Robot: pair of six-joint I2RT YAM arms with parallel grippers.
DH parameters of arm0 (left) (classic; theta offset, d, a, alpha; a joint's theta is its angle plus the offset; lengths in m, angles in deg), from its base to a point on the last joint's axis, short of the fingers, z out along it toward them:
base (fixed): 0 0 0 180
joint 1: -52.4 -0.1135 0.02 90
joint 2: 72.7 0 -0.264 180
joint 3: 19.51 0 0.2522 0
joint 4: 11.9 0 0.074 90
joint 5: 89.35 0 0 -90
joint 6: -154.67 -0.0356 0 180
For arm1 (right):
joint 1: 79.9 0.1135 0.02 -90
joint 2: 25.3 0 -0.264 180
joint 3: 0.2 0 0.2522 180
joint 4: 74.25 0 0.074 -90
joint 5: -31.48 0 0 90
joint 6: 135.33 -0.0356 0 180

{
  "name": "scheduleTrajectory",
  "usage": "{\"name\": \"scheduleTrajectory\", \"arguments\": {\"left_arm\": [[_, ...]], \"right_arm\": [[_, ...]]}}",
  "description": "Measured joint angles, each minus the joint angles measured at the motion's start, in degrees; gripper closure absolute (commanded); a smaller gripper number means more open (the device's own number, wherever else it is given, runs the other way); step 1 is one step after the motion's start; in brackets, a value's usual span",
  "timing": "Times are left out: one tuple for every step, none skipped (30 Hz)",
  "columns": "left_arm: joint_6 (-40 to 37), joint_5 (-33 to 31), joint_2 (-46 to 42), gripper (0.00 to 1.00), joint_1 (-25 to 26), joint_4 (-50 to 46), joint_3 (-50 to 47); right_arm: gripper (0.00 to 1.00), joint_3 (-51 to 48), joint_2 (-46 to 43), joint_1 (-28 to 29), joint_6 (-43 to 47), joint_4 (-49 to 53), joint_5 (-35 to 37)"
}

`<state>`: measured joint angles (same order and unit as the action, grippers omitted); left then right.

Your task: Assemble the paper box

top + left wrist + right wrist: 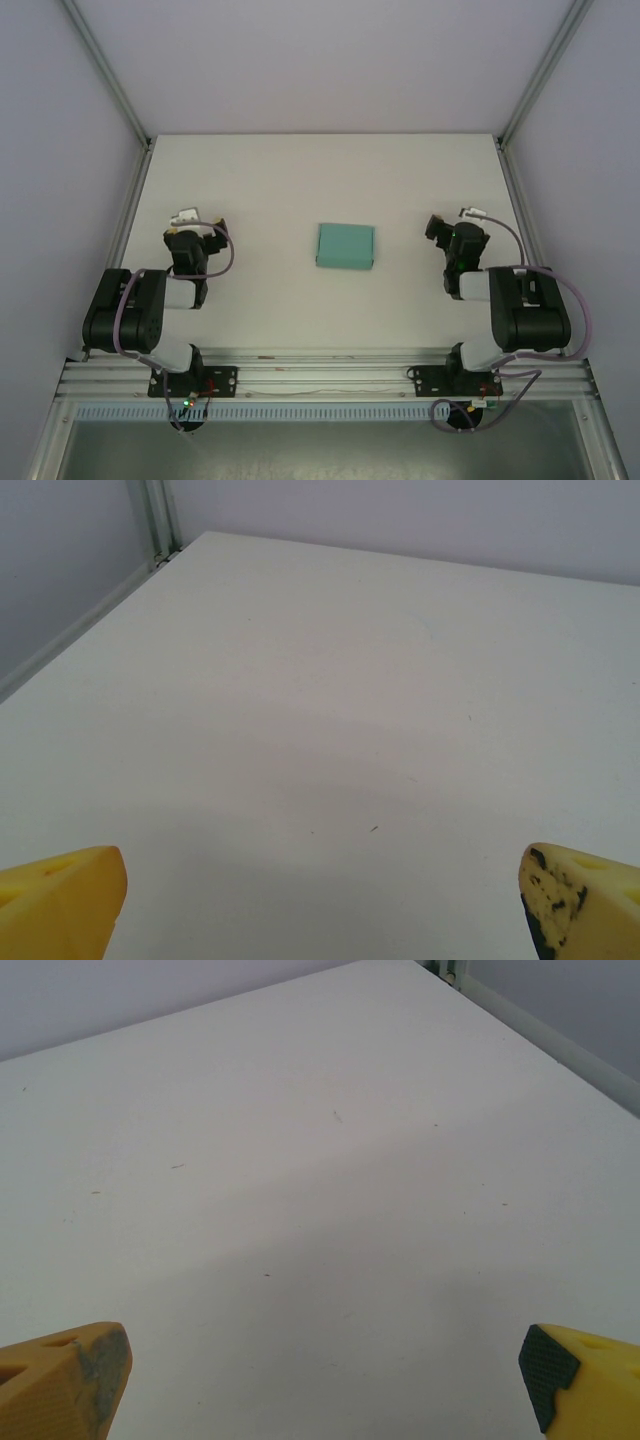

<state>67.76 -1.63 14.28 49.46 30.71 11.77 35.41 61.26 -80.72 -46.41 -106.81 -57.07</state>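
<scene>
My top camera looks steeply down from the near side over the whole counter (260,180). Both wrist cameras skim that same surface — low, close, past their fingers (60,900) — facing its far edge.

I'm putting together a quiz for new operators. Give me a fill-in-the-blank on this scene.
The box lies on the table ____ the left gripper and the right gripper.
Both grippers are ____.
Their fingertips are coloured ____.
Missing words: between; open; yellow.
</scene>
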Motion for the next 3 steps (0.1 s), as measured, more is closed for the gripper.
{"name": "scheduleTrajectory", "arguments": {"left_arm": [[-0.17,-0.07,0.00,0.00,0.22,0.04,0.04],[-0.20,-0.04,0.00,0.00,0.35,0.00,0.07],[-0.22,-0.07,0.00,0.00,0.61,0.00,0.07]], "right_arm": [[0.00,0.00,0.00,0.00,0.00,0.00,0.00],[0.00,0.00,0.00,0.00,0.00,0.00,0.00],[0.00,0.00,0.00,0.00,0.00,0.00,0.00]]}}
